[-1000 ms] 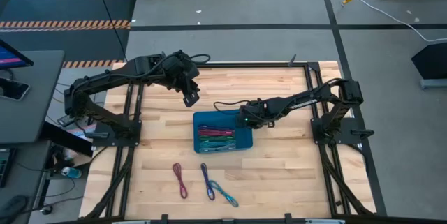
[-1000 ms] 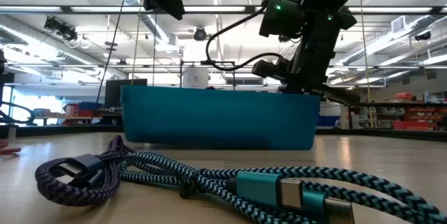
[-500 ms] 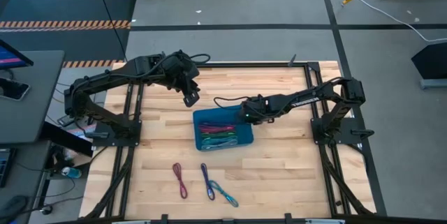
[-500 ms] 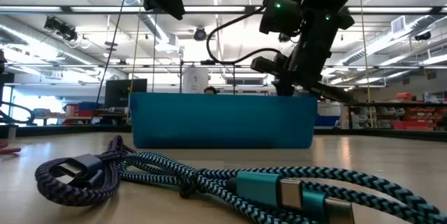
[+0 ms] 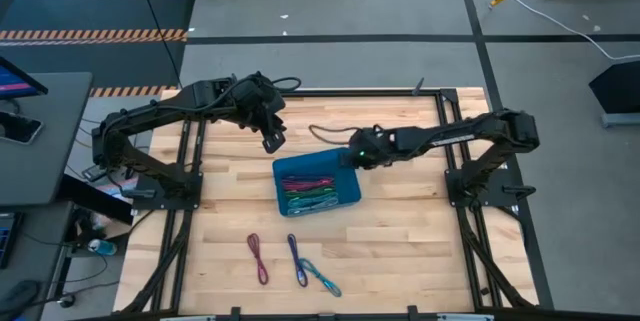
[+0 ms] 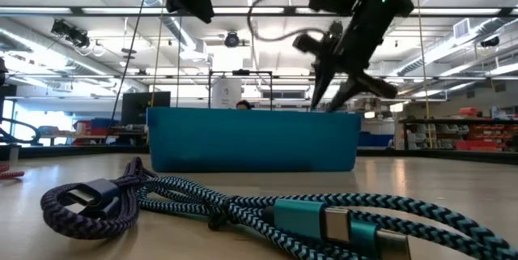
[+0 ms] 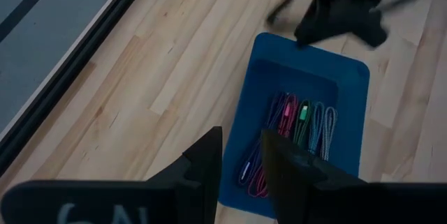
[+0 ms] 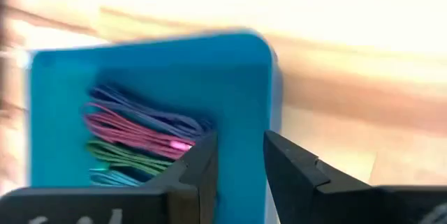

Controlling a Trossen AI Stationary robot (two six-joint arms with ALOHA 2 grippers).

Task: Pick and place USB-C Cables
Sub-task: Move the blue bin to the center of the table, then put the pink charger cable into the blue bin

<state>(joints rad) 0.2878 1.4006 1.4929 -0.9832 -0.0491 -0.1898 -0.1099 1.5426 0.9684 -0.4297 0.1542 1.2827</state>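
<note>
Three cables (image 5: 290,261) lie on the table (image 5: 400,231); several fill one bin (image 5: 285,168).

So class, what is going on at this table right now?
A two-armed robot is sorting USB-C cables into a blue bin. Several coloured cables already lie inside it. The right gripper hangs just above the bin's far edge, its fingers apart and empty. The left gripper waits in the air off the bin's far left corner, holding nothing. Three more cables lie on the wooden table nearer the front edge.
</note>
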